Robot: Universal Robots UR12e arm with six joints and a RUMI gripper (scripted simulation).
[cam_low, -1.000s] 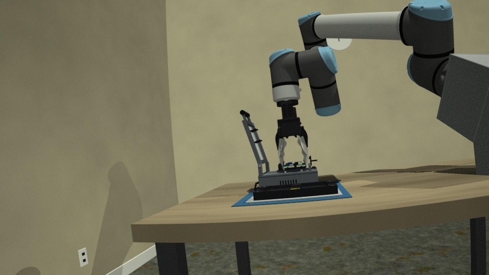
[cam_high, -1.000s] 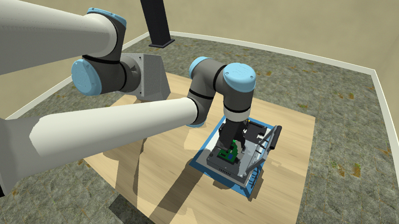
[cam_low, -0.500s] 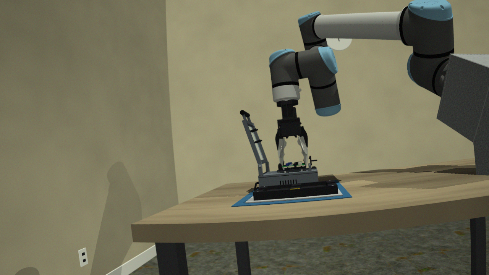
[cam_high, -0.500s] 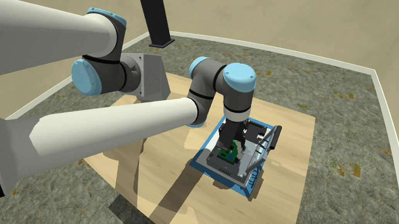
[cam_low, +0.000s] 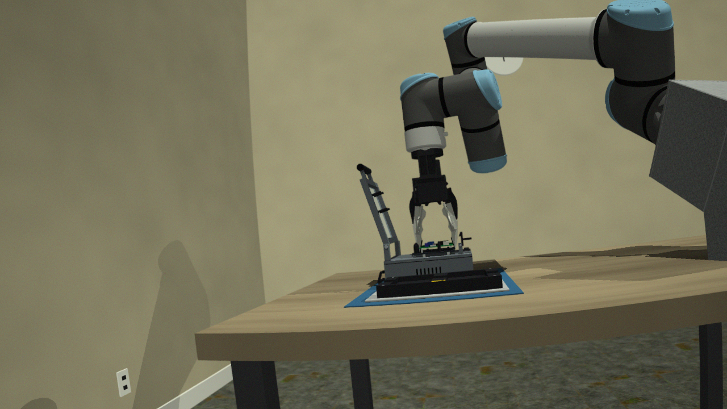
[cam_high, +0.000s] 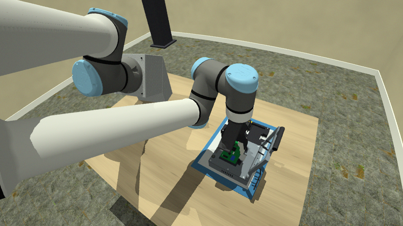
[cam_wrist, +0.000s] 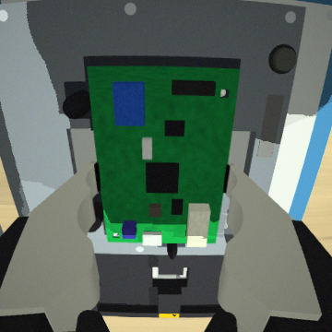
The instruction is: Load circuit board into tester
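My gripper [cam_high: 236, 145] [cam_low: 435, 238] [cam_wrist: 162, 165] is shut on the green circuit board [cam_high: 231, 155] [cam_low: 433, 246] [cam_wrist: 129, 152], gripping its two long edges. The board is level, component side up, right over the bed of the grey tester [cam_high: 219, 165] [cam_low: 426, 264] [cam_wrist: 277, 28]. I cannot tell if it rests on the bed. Its white connector [cam_wrist: 152, 239] is at the near edge in the wrist view. A dark round post [cam_wrist: 282, 58] stands at the tester's far right corner. The tester's lid [cam_high: 267, 143] [cam_low: 378, 208] stands open, tilted back.
The black tray [cam_high: 259, 128] [cam_low: 442, 287] lies beside the tester on a blue mat [cam_high: 199, 163] [cam_low: 510, 291] on the wooden table [cam_high: 180, 200] [cam_low: 559, 305]. The arm's grey base [cam_high: 152, 80] [cam_low: 696, 142] stands at the table's far side.
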